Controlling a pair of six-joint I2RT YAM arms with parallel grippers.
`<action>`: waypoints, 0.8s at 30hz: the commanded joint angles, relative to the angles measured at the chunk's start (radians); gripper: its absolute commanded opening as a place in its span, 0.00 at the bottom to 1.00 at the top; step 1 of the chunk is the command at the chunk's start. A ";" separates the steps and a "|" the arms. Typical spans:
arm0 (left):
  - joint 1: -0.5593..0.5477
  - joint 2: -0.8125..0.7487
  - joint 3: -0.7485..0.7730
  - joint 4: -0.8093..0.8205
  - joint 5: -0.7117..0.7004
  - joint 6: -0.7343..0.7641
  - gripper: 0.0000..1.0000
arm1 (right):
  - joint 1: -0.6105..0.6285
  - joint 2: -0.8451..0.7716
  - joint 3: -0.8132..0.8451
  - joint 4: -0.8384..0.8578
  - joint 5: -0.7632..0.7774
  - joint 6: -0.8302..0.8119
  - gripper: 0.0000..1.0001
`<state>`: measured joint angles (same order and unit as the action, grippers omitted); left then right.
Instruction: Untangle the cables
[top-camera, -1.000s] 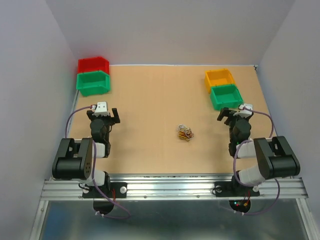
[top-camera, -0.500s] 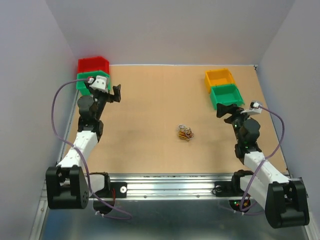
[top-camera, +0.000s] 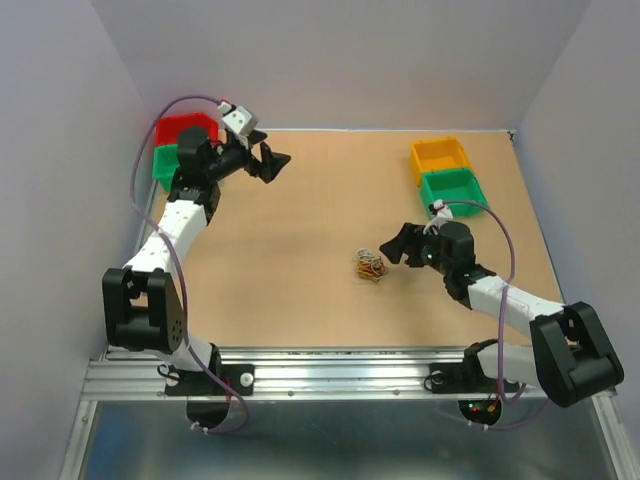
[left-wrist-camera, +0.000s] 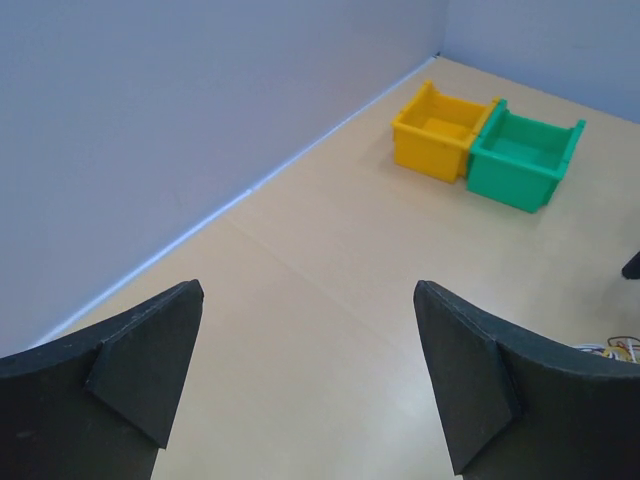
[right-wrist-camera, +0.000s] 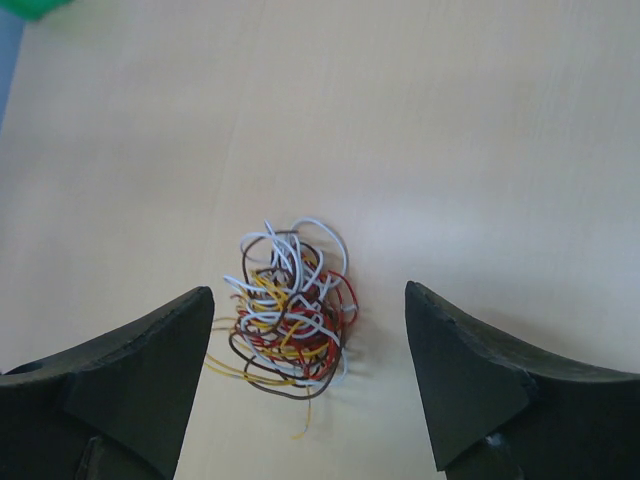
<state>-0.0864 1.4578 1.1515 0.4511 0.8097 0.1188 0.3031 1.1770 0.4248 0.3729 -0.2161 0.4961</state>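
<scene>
The cables (top-camera: 371, 266) are a small knot of thin white, yellow, red and brown wires lying on the table near its middle. My right gripper (top-camera: 396, 247) hangs just to the right of the knot, pointing at it. In the right wrist view the cables (right-wrist-camera: 290, 310) lie on the table between and beyond the wide-apart fingers of the open right gripper (right-wrist-camera: 308, 290), and neither finger touches them. My left gripper (top-camera: 275, 160) is open and empty, high at the back left, far from the knot. The left wrist view shows the left gripper (left-wrist-camera: 308, 287) over bare table, with a bit of the cables (left-wrist-camera: 612, 348) at its right edge.
A red bin (top-camera: 186, 128) and a green bin (top-camera: 163, 168) stand at the back left, partly behind the left arm. A yellow bin (top-camera: 438, 155) and a green bin (top-camera: 453, 190) stand at the back right. Walls close in the table on three sides.
Both arms have unfolded from near their bases. The left gripper rose toward the back left by the bins. The right gripper swung left to just beside the cables.
</scene>
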 joint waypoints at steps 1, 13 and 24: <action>-0.136 0.018 0.004 -0.091 -0.080 0.024 0.99 | 0.033 0.049 0.020 0.023 -0.019 -0.044 0.82; -0.438 -0.004 -0.188 -0.111 -0.340 0.263 0.99 | 0.149 0.118 0.008 0.086 -0.069 -0.068 0.75; -0.480 -0.226 -0.384 0.110 -0.501 0.314 0.99 | 0.179 0.214 0.048 0.095 -0.081 -0.085 0.14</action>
<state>-0.5674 1.3872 0.8143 0.3943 0.3698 0.4000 0.4698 1.3994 0.4248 0.4229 -0.2817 0.4301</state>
